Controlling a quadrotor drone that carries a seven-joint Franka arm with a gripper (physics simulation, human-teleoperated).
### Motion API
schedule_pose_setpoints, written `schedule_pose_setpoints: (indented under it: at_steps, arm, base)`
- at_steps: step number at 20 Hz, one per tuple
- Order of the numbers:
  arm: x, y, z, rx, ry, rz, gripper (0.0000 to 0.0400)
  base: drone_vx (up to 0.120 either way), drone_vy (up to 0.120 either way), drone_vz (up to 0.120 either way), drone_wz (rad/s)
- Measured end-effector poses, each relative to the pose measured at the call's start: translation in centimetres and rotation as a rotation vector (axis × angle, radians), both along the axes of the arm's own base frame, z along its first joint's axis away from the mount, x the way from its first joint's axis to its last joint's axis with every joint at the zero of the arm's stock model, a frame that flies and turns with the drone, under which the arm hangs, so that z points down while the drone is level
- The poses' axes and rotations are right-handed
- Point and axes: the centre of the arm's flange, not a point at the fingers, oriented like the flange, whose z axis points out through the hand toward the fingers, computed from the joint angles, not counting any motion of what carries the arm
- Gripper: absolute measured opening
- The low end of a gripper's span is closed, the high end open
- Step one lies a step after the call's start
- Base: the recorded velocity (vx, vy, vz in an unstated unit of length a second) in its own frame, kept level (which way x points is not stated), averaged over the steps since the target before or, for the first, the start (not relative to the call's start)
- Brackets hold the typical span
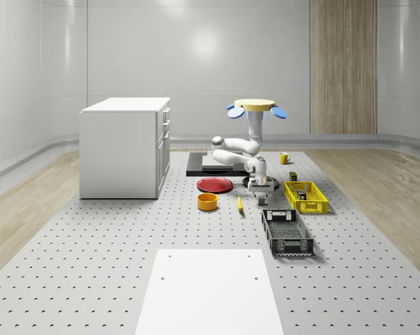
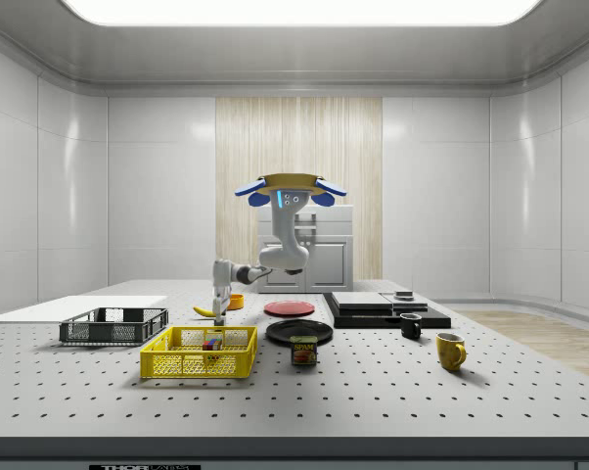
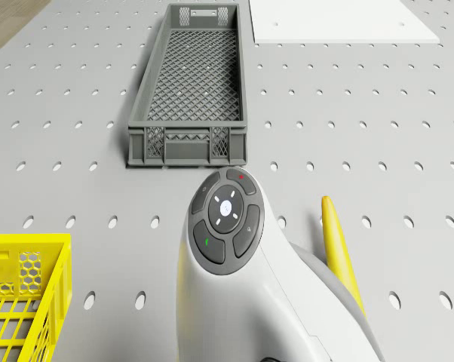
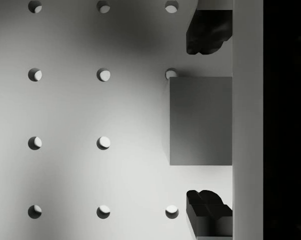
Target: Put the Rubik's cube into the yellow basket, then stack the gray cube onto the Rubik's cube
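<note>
Presently: gripper spread wide astride gray cube, beside yellow basket; Rubik's cube inside basket; drone hovering beyond basket.

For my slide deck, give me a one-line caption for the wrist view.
Open jaws of the gripper straddle the gray cube resting on the perforated table.

A simulated robotics lab: pale panelled walls, wood-slat strip on the far wall, broad perforated breadboard desk with regular rows of mounting holes, white cabinet standing on it, flat ceiling light panel overhead.
</note>
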Motion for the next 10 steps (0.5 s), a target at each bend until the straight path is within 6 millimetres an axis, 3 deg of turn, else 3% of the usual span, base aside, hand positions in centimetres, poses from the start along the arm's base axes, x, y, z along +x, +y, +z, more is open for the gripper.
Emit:
schedule_pose_setpoints:
  at_steps: [10]
  arm:
    - [0.0,0.0,1.7,0.000,0.000,0.000,0.0400]
  base:
    - [0.000,0.000,0.000,0.000]
